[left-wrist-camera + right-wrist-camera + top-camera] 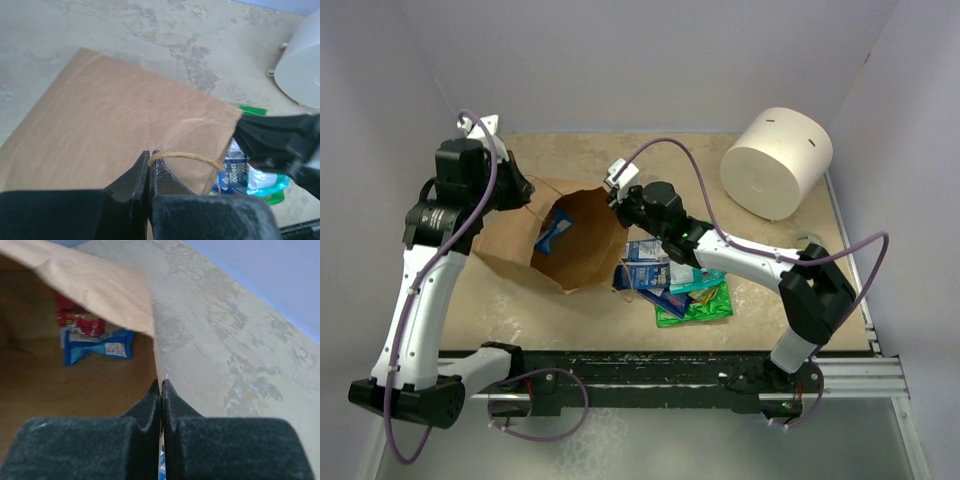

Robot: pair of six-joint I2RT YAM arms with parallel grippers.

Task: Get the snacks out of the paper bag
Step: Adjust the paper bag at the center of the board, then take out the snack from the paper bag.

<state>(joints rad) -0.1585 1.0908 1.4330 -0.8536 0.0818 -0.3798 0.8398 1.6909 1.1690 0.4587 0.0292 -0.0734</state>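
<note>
The brown paper bag [582, 250] is held between my grippers with its mouth open upwards. My left gripper [527, 190] is shut on its thin tan loop handle [190, 158]; the left wrist view shows the jaws [150, 155] pinching it. My right gripper [618, 205] is shut on the edge of the bag's rim [156, 355], seen in the right wrist view [161, 384]. Inside the bag lie a blue packet [97, 346] and a red packet [77, 320]. Several snacks [675, 285], blue-and-white, teal and green, are piled on the table just right of the bag.
A big white cylinder [777, 162] stands at the back right. The right arm [750, 260] reaches over the snack pile. Walls close the table at the back and both sides.
</note>
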